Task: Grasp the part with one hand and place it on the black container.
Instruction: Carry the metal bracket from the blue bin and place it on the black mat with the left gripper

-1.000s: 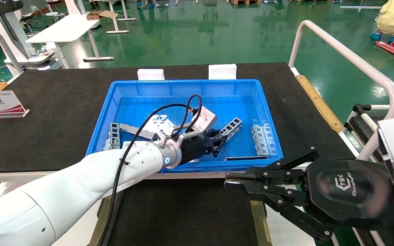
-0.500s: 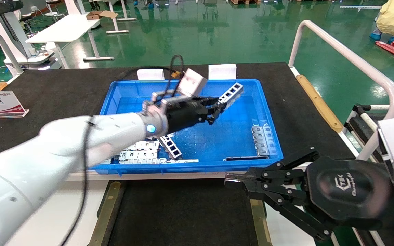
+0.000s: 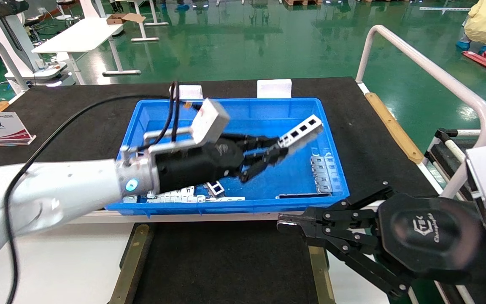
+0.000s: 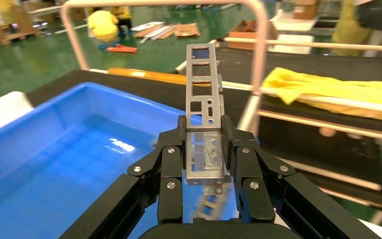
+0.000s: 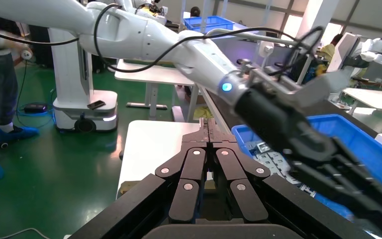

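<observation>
**Left gripper holding the bracket above the bin**

The left gripper (image 3: 273, 153) is clamping its black fingers (image 4: 171, 172) on one end of the narrow silver-grey ladder-like metal part (image 3: 301, 131), which is sticking out beyond them, clear of the blue plastic bin (image 3: 165, 110) and over its right half. More grey metal brackets (image 3: 322, 172) are lying on the bin floor. The wide matte-black container (image 3: 226, 261) is sitting just in front of the bin. The right gripper (image 3: 283, 223) is hovering over the container's right edge, fingers pressed together and gripping nothing.
</observation>
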`<state>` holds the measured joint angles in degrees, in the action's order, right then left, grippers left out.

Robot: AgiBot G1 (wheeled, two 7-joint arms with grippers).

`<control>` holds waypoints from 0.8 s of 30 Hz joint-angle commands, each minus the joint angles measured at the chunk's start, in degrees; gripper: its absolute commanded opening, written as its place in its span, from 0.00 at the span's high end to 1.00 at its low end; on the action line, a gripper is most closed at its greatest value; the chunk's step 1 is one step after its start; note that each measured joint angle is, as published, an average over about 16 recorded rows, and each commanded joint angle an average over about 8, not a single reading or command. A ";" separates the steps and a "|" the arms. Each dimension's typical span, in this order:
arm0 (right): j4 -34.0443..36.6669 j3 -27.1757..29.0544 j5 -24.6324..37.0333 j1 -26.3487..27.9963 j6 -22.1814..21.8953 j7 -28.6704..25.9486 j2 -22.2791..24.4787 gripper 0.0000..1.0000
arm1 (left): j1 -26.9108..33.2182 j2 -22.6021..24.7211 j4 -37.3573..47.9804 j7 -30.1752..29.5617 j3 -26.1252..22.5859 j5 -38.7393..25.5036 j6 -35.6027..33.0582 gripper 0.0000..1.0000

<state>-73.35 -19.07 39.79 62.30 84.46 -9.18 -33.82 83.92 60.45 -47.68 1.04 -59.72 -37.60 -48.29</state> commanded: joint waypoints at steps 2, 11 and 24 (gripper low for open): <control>0.00 0.00 0.00 0.00 0.00 0.00 0.00 1.00 | -2.11 -2.79 -3.64 0.63 0.55 1.11 -1.74 1.00; 0.00 -0.02 -0.01 0.00 -0.01 0.01 0.01 1.00 | -11.14 -11.79 -18.37 -0.85 -0.82 1.07 2.82 1.00; 0.00 -0.04 -0.03 0.01 -0.02 0.02 0.01 1.00 | -25.83 -15.86 -26.05 -2.97 -4.56 1.00 16.09 1.00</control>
<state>-73.35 -19.10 39.77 62.31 84.45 -9.16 -33.81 58.43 45.28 -73.15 -2.06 -63.94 -36.32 -31.62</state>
